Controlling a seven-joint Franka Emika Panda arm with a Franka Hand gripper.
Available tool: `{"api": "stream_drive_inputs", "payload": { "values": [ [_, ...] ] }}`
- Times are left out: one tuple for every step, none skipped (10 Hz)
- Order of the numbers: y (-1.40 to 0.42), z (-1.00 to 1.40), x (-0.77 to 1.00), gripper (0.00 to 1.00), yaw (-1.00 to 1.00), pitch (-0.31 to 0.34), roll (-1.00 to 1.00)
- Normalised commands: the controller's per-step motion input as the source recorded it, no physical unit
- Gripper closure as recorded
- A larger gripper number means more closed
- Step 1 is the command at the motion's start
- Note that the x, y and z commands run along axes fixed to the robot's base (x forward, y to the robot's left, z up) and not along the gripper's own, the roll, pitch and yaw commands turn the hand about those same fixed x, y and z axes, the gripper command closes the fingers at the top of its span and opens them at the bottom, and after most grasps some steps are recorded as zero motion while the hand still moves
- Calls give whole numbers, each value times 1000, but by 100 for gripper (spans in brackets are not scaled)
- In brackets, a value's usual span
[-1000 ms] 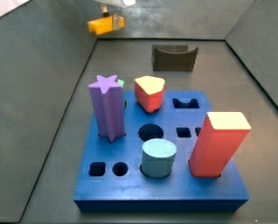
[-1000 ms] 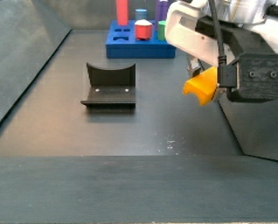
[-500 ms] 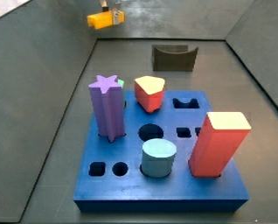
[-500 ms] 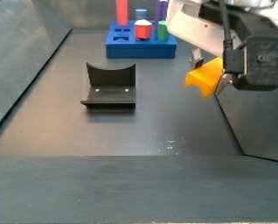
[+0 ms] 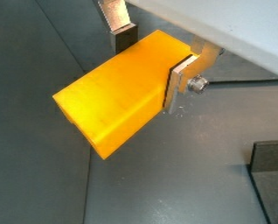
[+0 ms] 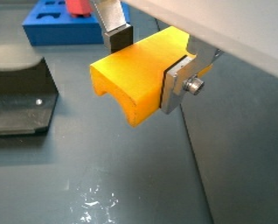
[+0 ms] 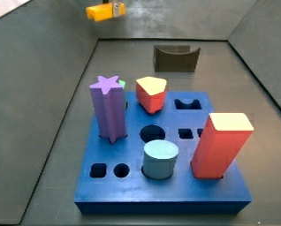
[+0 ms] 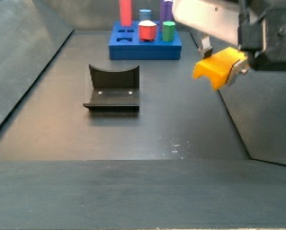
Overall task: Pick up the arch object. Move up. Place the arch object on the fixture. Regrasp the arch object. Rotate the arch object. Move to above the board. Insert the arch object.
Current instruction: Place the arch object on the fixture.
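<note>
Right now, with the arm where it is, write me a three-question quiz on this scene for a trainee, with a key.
1. True or false: the arch object rests in the scoop of the fixture.
2. What holds the arch object? A) the gripper, with a finger on each side. B) the board. C) nothing.
3. Fill in: in a side view, the tall peg with the star-shaped top is ____ in colour.

Key: 1. False: it hangs in the air, clamped by the gripper, apart from the fixture, which stands empty. 2. A. 3. Purple.
</note>
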Motion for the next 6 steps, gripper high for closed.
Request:
{"api": "stream_drive_inputs", "payload": {
  "values": [
    [6,757,-27,100,18,117,99],
    [4,670,-22,100,19,121,103],
    [6,552,-15,100,21,122,96],
    [9,489,-16,100,20,124,93],
    [8,362,-14,100,21,126,89],
    [8,261,-13,100,20,120,82]
  ]
}}
